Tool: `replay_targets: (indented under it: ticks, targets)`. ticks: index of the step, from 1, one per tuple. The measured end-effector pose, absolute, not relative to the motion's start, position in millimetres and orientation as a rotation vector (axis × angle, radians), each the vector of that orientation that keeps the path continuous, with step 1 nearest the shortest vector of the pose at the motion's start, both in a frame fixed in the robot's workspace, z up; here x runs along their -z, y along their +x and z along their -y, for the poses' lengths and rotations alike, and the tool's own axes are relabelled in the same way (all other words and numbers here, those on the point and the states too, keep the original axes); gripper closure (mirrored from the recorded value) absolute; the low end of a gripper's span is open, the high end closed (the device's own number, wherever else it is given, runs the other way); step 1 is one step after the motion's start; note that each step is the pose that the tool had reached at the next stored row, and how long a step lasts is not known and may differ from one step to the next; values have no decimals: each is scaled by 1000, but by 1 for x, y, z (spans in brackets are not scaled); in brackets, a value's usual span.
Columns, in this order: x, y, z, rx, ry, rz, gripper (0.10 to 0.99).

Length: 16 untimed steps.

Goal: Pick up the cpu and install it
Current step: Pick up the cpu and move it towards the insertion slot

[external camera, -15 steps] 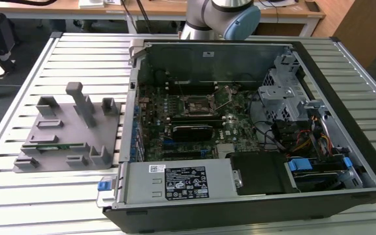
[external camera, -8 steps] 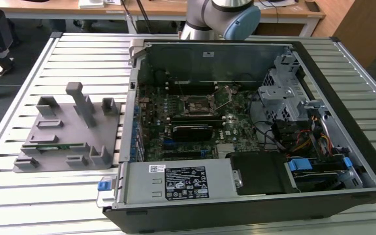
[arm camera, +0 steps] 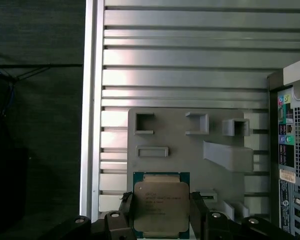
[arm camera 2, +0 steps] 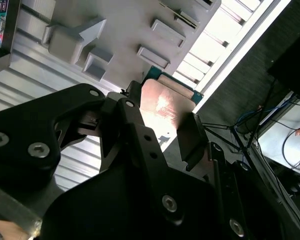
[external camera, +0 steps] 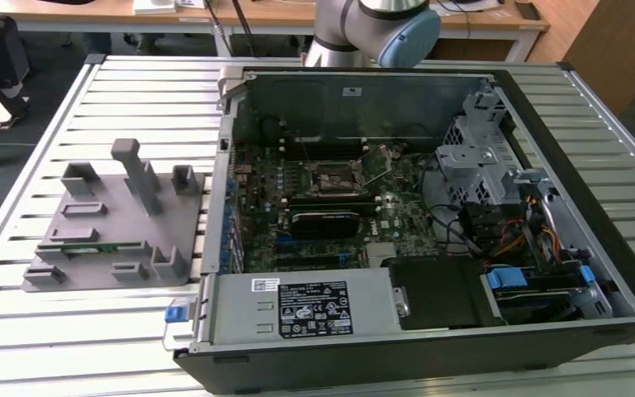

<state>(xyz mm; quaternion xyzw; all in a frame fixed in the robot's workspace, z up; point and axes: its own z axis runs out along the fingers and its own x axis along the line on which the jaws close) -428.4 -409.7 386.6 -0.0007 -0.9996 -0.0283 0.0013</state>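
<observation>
The cpu (arm camera: 161,206) is a flat square chip with a pale metal top and a green rim. My gripper (arm camera: 161,216) is shut on it, with a black finger (arm camera: 126,210) pressing each of two opposite edges. In the second wrist view the cpu (arm camera 2: 166,106) glints between the same fingers (arm camera 2: 190,134) of the gripper (arm camera 2: 162,132). It hangs high up, to one side of the grey holder block (arm camera: 190,145) on the slatted table. In the exterior view the open computer case (external camera: 582,273) lies flat, and the bare socket (external camera: 334,175) sits mid-board with its lever raised.
The grey holder block (external camera: 119,223) stands at the exterior view's left of the case, with a green memory stick (external camera: 92,246) in a slot. My arm's base (external camera: 379,25) rises behind the case. Drive cages and cables (external camera: 494,207) crowd the case's right side. The table's edge (arm camera: 90,110) drops to dark floor.
</observation>
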Motion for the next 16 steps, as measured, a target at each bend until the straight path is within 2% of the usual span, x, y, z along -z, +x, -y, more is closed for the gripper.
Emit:
replay_targets:
  ticks: [16]
  targets:
    - [-386,-403,410,89,-6,3130,553]
